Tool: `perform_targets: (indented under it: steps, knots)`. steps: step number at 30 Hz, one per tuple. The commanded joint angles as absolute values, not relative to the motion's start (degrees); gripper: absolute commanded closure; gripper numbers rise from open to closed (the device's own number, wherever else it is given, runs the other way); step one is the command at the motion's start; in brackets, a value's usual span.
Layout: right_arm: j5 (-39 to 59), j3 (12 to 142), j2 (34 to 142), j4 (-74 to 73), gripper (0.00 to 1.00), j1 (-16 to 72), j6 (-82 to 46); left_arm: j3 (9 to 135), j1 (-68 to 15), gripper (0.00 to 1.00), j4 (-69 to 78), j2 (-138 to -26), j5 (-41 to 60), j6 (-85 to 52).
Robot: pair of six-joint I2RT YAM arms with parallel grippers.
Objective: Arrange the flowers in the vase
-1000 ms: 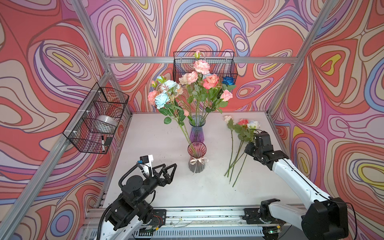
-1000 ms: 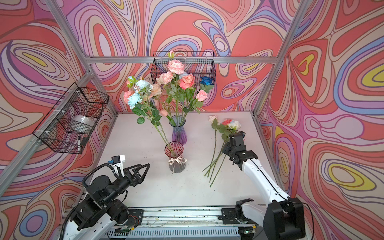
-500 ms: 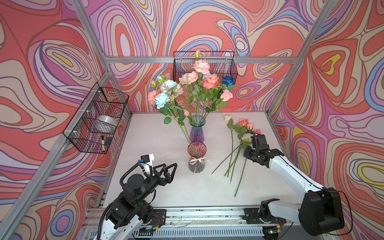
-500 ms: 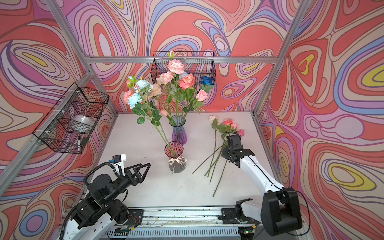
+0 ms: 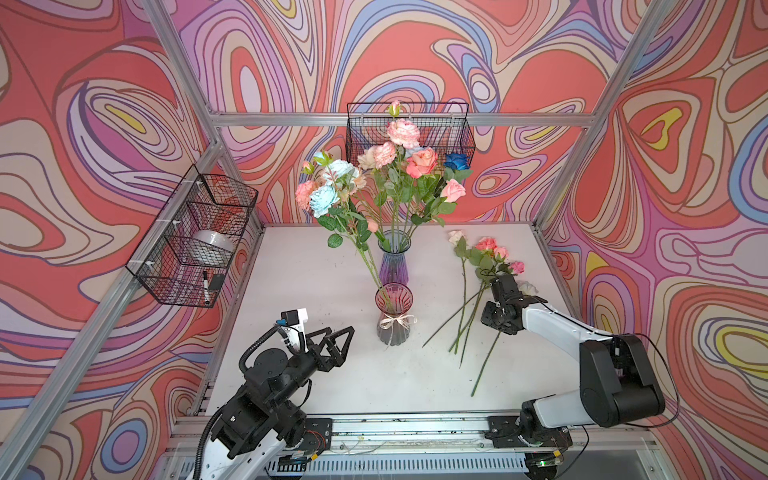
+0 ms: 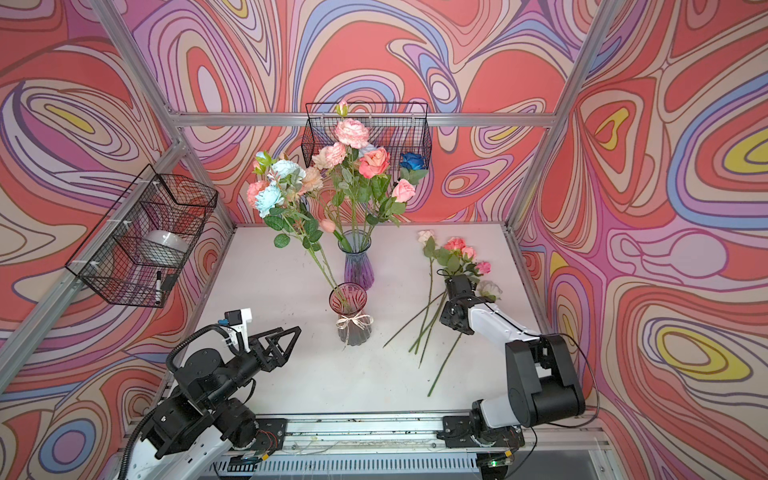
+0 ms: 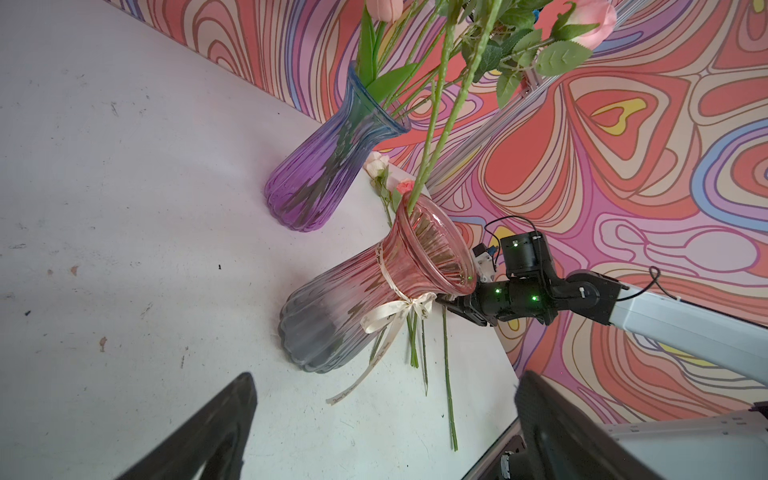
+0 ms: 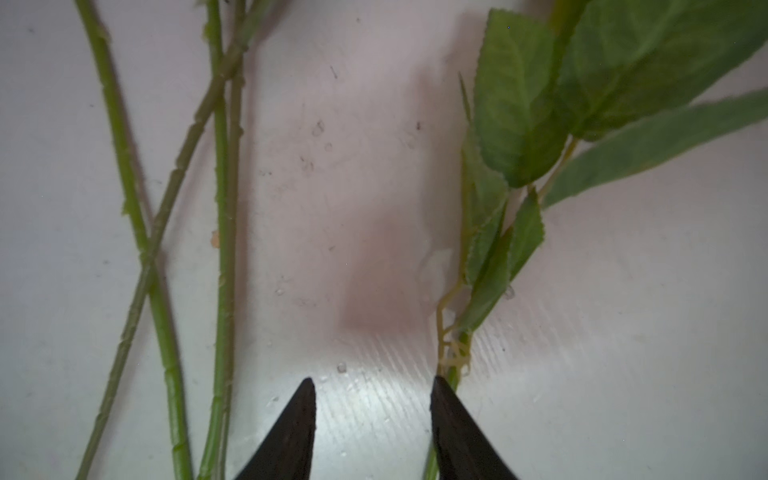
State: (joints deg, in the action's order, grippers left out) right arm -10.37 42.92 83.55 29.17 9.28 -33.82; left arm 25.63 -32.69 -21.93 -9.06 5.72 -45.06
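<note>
A pink-to-grey vase [image 5: 392, 322] with a cream ribbon stands mid-table and holds a few stems that lean left. Behind it a purple vase [image 5: 394, 264] carries a full bunch of flowers [image 5: 399, 166]. Several loose flowers [image 5: 484, 259] lie on the table [image 5: 291, 270] at the right, with their stems [image 8: 224, 208] fanned toward the front. My right gripper [image 5: 500, 284] sits low over them, open; nothing is between its fingertips [image 8: 307, 390], and one leafy stem [image 8: 455, 370] runs beside one finger. My left gripper [image 5: 340, 330] hovers wide open at the front left, pointing at the pink vase [image 7: 374, 299].
A wire basket [image 5: 195, 241] on the left wall holds a white bowl and a marker. Another wire basket [image 5: 453, 129] hangs on the back wall behind the blooms. Aluminium posts frame the corners, and a rail [image 5: 415, 424] runs along the front edge.
My right gripper has gone from shut to open and moved down toward the table. The loose stems have spread out, one now reaching further toward the front. The left arm is unchanged.
</note>
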Motion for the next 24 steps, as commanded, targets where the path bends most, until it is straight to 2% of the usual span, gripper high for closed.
perform_targets:
  steps: [1,6,10,14,17,24]
  knots:
    - [-15.26,42.30,82.87,30.05,0.55,8.88,-37.40,27.42,-32.88,0.01,-23.36,-7.87,5.25,-45.11]
    - [-18.10,42.77,82.73,31.72,0.53,8.74,-39.39,26.99,-32.87,0.01,-23.82,-6.11,5.02,-45.09]
    - [-18.51,44.54,86.64,32.12,0.47,8.35,-40.02,26.54,-32.92,0.01,-23.70,-4.88,4.97,-45.09]
    - [-18.67,46.49,91.25,31.90,0.47,8.32,-40.69,26.63,-32.92,0.01,-23.71,-4.76,5.47,-44.41]
    - [-18.80,47.20,93.43,31.98,0.55,8.29,-41.32,26.89,-32.87,0.01,-23.66,-5.03,5.75,-44.06]
    - [-18.58,46.83,94.61,31.46,0.90,8.22,-41.08,27.07,-32.88,0.01,-23.51,-4.58,5.86,-43.55]
